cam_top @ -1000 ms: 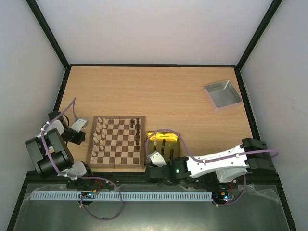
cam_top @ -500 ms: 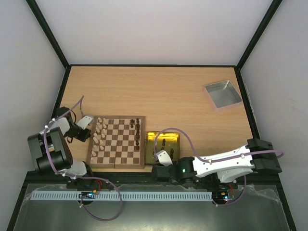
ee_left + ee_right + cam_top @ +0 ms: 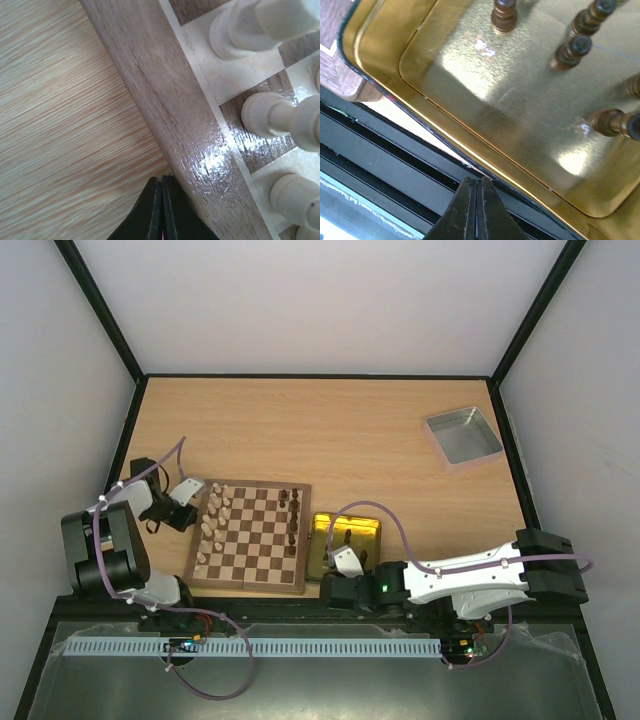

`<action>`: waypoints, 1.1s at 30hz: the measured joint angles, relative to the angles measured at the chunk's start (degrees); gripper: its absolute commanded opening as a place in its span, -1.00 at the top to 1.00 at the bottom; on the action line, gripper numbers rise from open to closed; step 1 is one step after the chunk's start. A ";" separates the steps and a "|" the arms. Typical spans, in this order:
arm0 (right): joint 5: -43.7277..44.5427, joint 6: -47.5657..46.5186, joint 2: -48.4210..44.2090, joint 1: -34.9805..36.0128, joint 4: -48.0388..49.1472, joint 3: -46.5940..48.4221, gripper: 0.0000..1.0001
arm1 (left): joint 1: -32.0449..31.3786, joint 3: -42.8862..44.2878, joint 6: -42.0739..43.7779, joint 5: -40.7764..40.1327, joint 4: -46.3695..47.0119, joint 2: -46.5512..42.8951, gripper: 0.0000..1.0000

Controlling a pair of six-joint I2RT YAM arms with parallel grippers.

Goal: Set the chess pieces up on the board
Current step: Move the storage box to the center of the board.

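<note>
The chessboard [image 3: 255,536] lies at the near left of the table, slightly turned. Cream pieces [image 3: 211,523] stand along its left columns, dark pieces [image 3: 292,520] along its right. My left gripper [image 3: 197,496] is shut and empty, its tips against the board's brown border [image 3: 175,125]; cream pieces [image 3: 270,112] show beside it. My right gripper [image 3: 333,562] is shut and empty at the near rim of the gold tin [image 3: 346,545], which holds several dark pieces [image 3: 572,47]. In the right wrist view the shut gripper [image 3: 476,181] touches the tin's rim [image 3: 450,132].
A silver-grey metal tray [image 3: 462,437] sits at the far right. The black table-edge rail [image 3: 380,175] runs just below the tin. The board's corner [image 3: 340,70] lies next to the tin's left end.
My left gripper moved right against the board's left edge, and the board has shifted right and turned a little. The gold tin has moved right with my right gripper.
</note>
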 measured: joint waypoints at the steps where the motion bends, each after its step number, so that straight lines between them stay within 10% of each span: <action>1: -0.07 -0.07 0.07 -0.02 0.24 0.00 0.96 | -0.50 0.22 -0.07 0.13 -0.04 0.09 0.95; 21: -1.40 -1.33 -0.74 -2.67 1.88 -3.96 0.96 | -5.25 2.19 -0.11 3.02 -5.33 1.77 0.95; 33: 0.26 -2.80 -4.24 -16.11 1.86 -6.71 0.96 | -9.40 3.41 -1.95 4.92 -8.66 3.78 0.95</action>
